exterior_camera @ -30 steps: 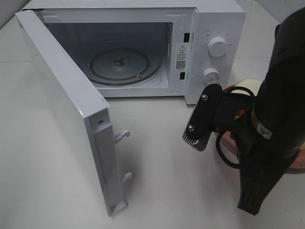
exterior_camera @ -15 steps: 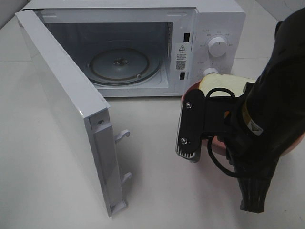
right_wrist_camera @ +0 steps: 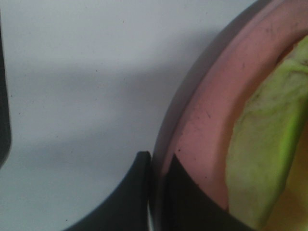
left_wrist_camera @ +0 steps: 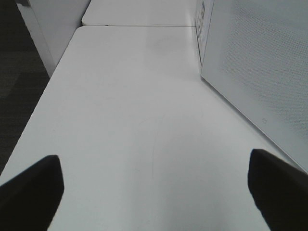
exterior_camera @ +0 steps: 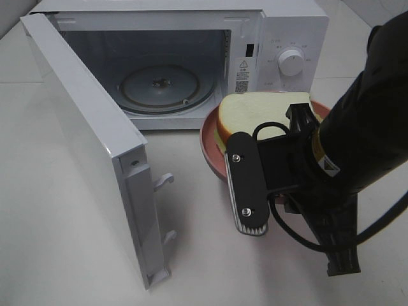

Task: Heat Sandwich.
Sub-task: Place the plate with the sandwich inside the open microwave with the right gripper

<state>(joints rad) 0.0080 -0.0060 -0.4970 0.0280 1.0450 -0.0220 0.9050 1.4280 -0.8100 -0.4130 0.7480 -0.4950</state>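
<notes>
The sandwich (exterior_camera: 255,111), pale bread with yellowish-green filling, lies on a round pink plate (exterior_camera: 210,137). My right gripper (exterior_camera: 250,204) is shut on the plate's near rim and holds it in front of the open microwave (exterior_camera: 293,25), right of the cavity opening. In the right wrist view the dark fingers (right_wrist_camera: 130,202) pinch the pink rim (right_wrist_camera: 202,134), with the filling (right_wrist_camera: 260,159) beside them. My left gripper (left_wrist_camera: 154,192) is open and empty over bare table, beside the microwave door; it does not show in the exterior view.
The microwave door (exterior_camera: 83,140) stands swung wide open to the left, its latch hooks toward the front. The glass turntable (exterior_camera: 166,86) lies bare inside the cavity. The two control knobs (exterior_camera: 291,62) are at the right of the cavity.
My right arm has carried the plate and sandwich to the left and toward the microwave opening. The plate now covers the lower knob. The left arm has not visibly moved.
</notes>
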